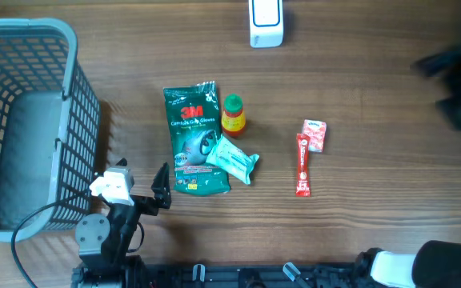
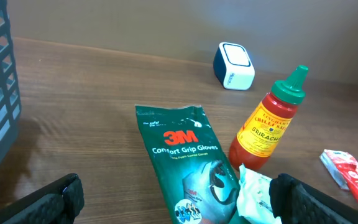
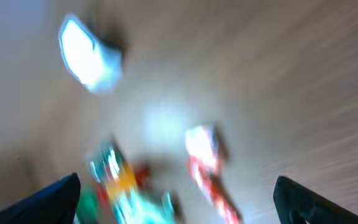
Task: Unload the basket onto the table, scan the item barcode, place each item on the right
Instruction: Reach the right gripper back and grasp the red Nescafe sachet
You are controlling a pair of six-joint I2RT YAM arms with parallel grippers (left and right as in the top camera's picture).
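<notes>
At the centre of the wooden table (image 1: 374,160), the candidate items lie in a loose group.

1. The green glove pack (image 1: 192,136) lies flat, label up, with its long axis running away from the robot.
2. The sriracha bottle (image 1: 233,114) sits just beside the pack's right edge. In the left wrist view it stands upright with its green cap on top.
3. The pale wipes packet (image 1: 234,160) overlaps the pack's lower right corner.
4. The red sachet (image 1: 302,164) and the small red-and-white box (image 1: 315,134) lie further right, close together and apart from the first three.
5. The white scanner (image 1: 265,22) stands at the far edge of the table, well apart from all items.

The left gripper (image 1: 142,178) sits near the front left of the table, just beside the grey basket (image 1: 86,120). Its jaws are spread wide and hold nothing. Its fingers (image 2: 55,199) frame the glove pack, whose near end lies close in front of them without touching.

The right gripper (image 1: 457,84) appears blurred at the far right, well apart from every item and nearest to the box and sachet. The right wrist view is heavily blurred, but its fingers (image 3: 48,199) appear at the two lower corners, spread wide with nothing between them. No item is in either grip.
</notes>
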